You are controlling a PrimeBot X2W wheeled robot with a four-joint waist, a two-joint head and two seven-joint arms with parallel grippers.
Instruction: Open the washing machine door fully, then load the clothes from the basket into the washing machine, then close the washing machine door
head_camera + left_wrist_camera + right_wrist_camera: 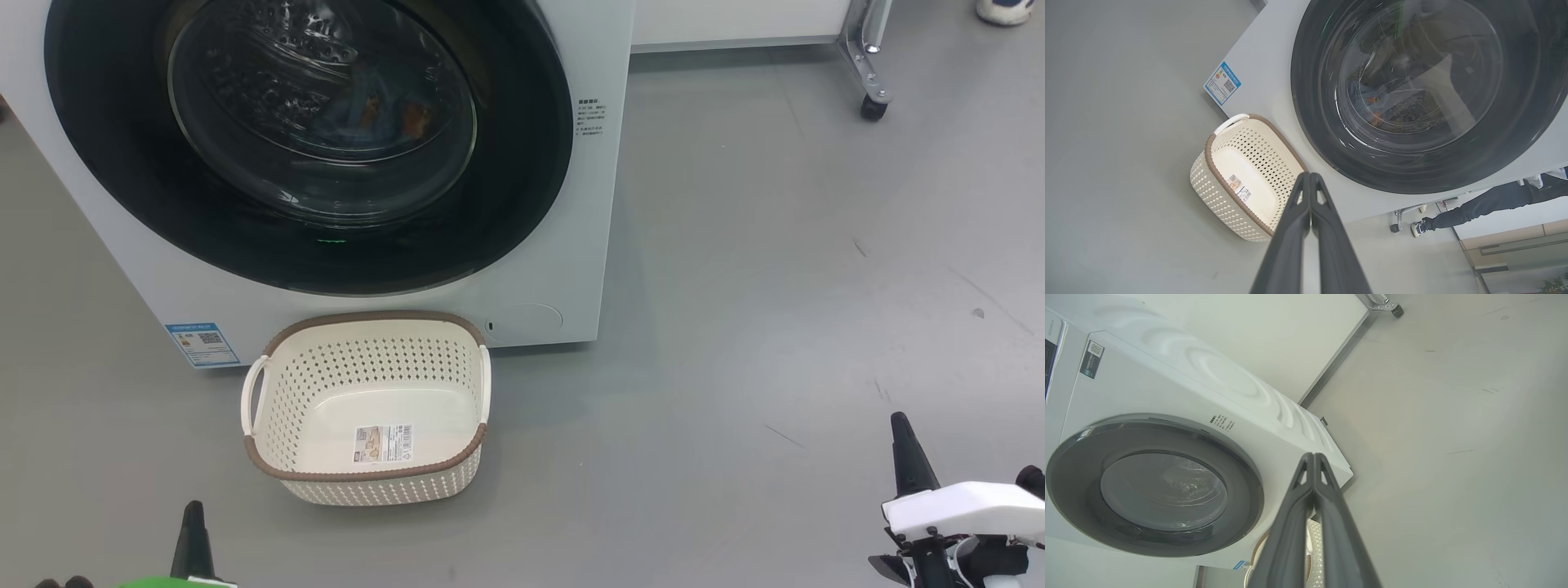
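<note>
- Left gripper (1309,175): my 2 fingers are pressed together, holding nothing; right gripper (1314,455) is likewise closed and bare.
- Just ahead of my left fingertips, the basket (367,317) sits on the floor. It is light, stiff plastic, holding only its label sticker (382,443).
- Beyond it, the washing machine door (522,163) lies flush against the washing machine (608,204). It is rigid, glossy and likely slippery, so I judge it best taken at its rim.
- Farthest, behind the glass, the clothes (392,114) lie in the drum, soft, limp and light; I'd pinch a fold.
</note>
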